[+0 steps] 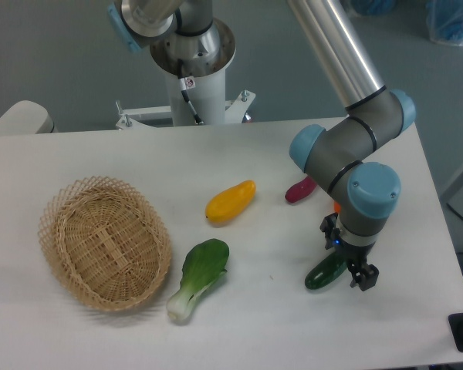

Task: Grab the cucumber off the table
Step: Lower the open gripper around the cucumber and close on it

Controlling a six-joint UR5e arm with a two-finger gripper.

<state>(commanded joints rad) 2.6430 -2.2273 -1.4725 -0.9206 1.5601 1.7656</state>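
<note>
A white table (239,316) is seen against a grey wall. An empty wicker basket (104,243) is placed at left. The cucumber (324,272) lies at right, straddled by the fingers (353,276); they are open.

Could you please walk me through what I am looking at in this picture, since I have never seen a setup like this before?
This is a single view from a fixed camera looking down at a white table. The grey and blue jointed machine is a robot arm; at its tip is a two-finger gripper, its version of a hand. The gripper is lowered right at a dark green cucumber, which lies on the table; the fingers have not closed on it. Also on the table are a woven wicker basket, a leafy bok choy, a yellow fruit and a dark red vegetable partly hidden behind the arm.
</note>
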